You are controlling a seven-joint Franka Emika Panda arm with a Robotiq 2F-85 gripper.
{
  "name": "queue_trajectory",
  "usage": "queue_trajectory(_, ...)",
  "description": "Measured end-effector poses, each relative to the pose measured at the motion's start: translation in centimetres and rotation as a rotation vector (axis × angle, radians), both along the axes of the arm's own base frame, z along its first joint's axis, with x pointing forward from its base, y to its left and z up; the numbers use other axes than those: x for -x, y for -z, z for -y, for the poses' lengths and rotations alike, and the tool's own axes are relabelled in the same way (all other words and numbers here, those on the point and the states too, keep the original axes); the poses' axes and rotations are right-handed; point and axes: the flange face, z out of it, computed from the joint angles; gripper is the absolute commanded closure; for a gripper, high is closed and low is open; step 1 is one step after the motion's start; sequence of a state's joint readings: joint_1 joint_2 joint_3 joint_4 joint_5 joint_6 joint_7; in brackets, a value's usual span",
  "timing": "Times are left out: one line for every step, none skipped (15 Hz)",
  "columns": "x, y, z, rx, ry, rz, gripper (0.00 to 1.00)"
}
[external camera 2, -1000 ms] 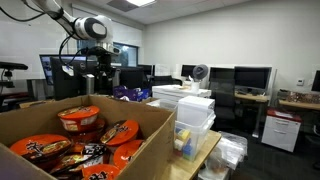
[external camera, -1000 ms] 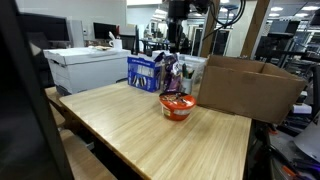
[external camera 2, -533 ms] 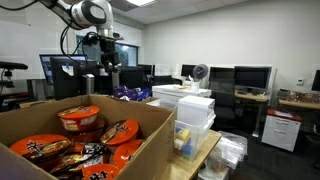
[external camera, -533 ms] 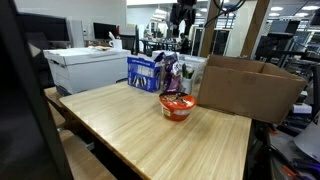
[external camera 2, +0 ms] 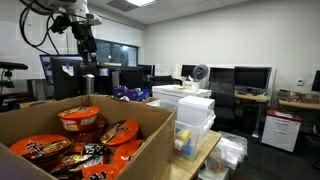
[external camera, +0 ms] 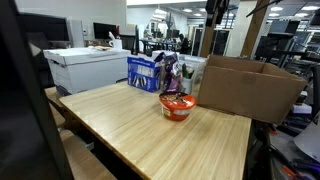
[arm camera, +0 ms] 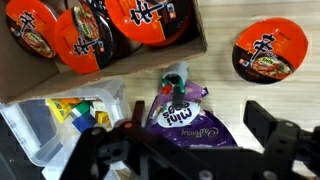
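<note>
In the wrist view, the wooden desk (arm camera: 235, 95) is seen from above, with a cardboard box (arm camera: 140, 68) of noodle bowls at 11 o'clock. The hand (arm camera: 190, 150) is held wide and empty above the purple snack bag (arm camera: 190, 118), which is set just beside the box. A single noodle bowl (arm camera: 268, 52) is seen at 2 o'clock from the bag.

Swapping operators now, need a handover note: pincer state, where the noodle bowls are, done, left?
Pincer: open, empty, high above the table.
Noodle bowl: on the table, lid up, beside the purple snack bag, clear of the pincer.
Cardboard box: holds the other noodle bowls.
Done: one bowl stands outside the box.
Left: the rest lie in the box.
</note>
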State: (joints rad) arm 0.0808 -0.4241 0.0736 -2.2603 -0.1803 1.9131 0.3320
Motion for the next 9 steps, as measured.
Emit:
queue_trajectory(1.1, -0.2, 0.0, -0.001, 0.000, 0.009, 0.00)
queue_trajectory(4.0, -0.6, 0.2, -0.010, 0.003, 0.034, 0.00)
queue_trajectory(5.1, -0.6, 0.3, -0.016, 0.006, 0.043, 0.00)
queue_trajectory(6.3, -0.7, 0.5, -0.023, 0.009, 0.054, 0.00)
queue_trajectory(7.3, -0.7, 0.6, -0.029, 0.013, 0.064, 0.00)
queue_trajectory(8.2, -0.8, 0.8, -0.037, 0.021, 0.072, 0.00)
queue_trajectory(9.0, -0.8, 1.0, -0.050, 0.043, 0.080, 0.00)
queue_trajectory(9.7, -0.9, 1.3, -0.061, 0.072, 0.082, 0.00)
queue_trajectory(10.3, -0.9, 1.7, -0.069, 0.100, 0.081, 0.00)
